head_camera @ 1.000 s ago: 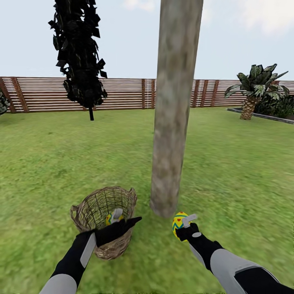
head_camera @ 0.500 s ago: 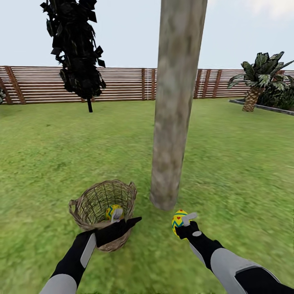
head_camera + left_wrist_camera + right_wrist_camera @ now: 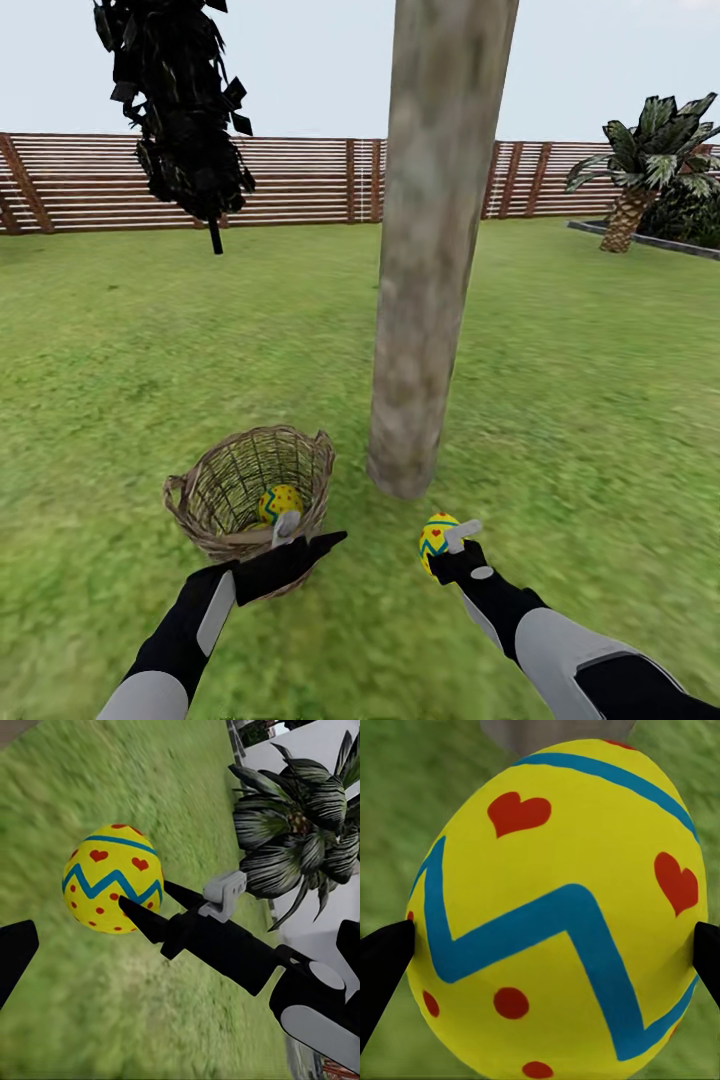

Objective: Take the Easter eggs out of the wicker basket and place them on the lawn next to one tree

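Right fingers pinching an Easter egg low beside the tree trunk for placing; left gripper spread over the wicker basket

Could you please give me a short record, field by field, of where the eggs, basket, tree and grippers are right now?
setting: lawn bounded by a slatted fence
tree: pale trunk, upright
basket: wicker basket, on the grass left of the trunk
egg in basket: one visible
held egg: egg clamped by the right gripper, near the trunk's base
left gripper: at the basket's near rim; open or shut unclear
third egg: not located
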### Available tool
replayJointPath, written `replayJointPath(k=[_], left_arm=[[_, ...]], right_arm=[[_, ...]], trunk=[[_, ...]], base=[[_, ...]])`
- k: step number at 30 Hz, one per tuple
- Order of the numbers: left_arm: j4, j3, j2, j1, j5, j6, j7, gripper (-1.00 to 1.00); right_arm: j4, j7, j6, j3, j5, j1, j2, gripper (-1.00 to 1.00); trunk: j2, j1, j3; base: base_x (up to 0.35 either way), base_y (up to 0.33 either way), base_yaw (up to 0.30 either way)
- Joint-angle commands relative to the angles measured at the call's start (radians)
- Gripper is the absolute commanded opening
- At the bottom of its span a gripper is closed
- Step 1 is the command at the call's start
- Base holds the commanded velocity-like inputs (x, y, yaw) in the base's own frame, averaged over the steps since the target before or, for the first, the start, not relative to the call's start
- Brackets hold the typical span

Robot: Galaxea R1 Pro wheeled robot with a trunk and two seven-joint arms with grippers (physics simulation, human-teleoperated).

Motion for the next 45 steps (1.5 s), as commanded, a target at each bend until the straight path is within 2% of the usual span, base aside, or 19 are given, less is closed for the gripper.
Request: replayJointPath(k=[1,7,13,20,24,42,45], left_arm=[[0.000,0.004,-0.001,-0.001,0.001,0.007,-0.003,1.00],[0.001,0.004,-0.001,-0.001,0.000,0.008,-0.003,1.00],[0.000,0.005,0.000,-0.001,0.001,0.006,-0.004,1.00],[0.000,0.005,-0.001,-0.001,0.001,0.006,-0.004,1.00],[0.000,0.005,-0.001,-0.001,0.001,0.005,-0.004,1.00],[0.001,0.004,-0.001,-0.001,0.001,0.005,-0.003,1.00],[0.002,0.002,-0.001,0.010,0.003,0.005,-0.005,1.00]], right_arm=[[0.001,-0.005,-0.002,0.001,0.010,-0.001,0.000,-1.00],[0.001,-0.005,-0.015,0.001,0.010,-0.002,0.000,-1.00],[0.001,-0.005,-0.016,0.001,0.011,-0.001,0.000,-1.00],[0.001,-0.007,-0.016,0.001,0.010,-0.001,0.002,-1.00],[0.001,-0.007,-0.014,0.001,0.010,-0.001,0.002,-1.00],[0.001,-0.011,-0.015,0.001,0.010,-0.001,0.000,-1.00],[-0.007,-0.013,-0.015,0.000,0.009,-0.005,-0.003,-1.00]], trunk=[[-0.001,0.000,-0.005],[-0.002,0.003,-0.028],[-0.002,0.003,-0.028],[-0.002,0.003,-0.028],[-0.002,0.003,-0.028],[-0.006,0.011,-0.098],[-0.006,0.011,-0.097]], base=[[0.000,0.000,0.000],[0.000,0.000,0.000],[0.003,0.000,0.000],[0.301,0.000,0.000],[0.051,0.000,0.000],[0.000,0.000,0.000],[0.000,0.000,0.000]])
